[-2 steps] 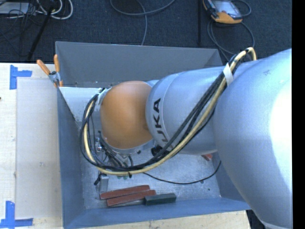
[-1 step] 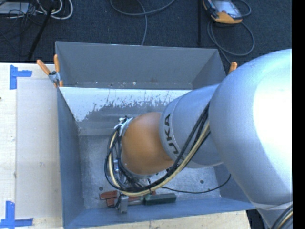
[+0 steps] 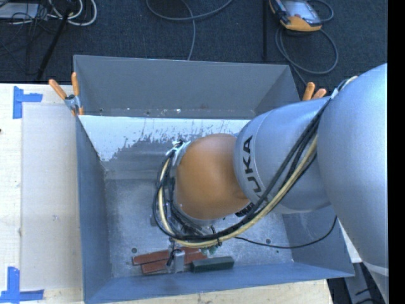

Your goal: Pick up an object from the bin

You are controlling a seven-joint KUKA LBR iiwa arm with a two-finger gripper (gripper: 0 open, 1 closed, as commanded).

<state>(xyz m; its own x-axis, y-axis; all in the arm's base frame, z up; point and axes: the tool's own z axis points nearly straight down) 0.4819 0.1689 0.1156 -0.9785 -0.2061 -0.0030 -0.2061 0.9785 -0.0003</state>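
The light is fairly bright and falls from above on the grey metal bin (image 3: 90, 195). The upper part of its far wall is shaded, and below a straight edge the wall turns pale with glare. The rounded orange wrist cover (image 3: 205, 173) has a soft sheen on top. Together with the silver arm (image 3: 354, 151) it shadows the bin's floor beneath. The dark floor (image 3: 190, 27) beyond the bin is dim.

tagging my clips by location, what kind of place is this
Most likely a robotics lab or test cell: a KUKA arm reaches down into a metal bin, and loose cables lie on the dark carpet behind it.
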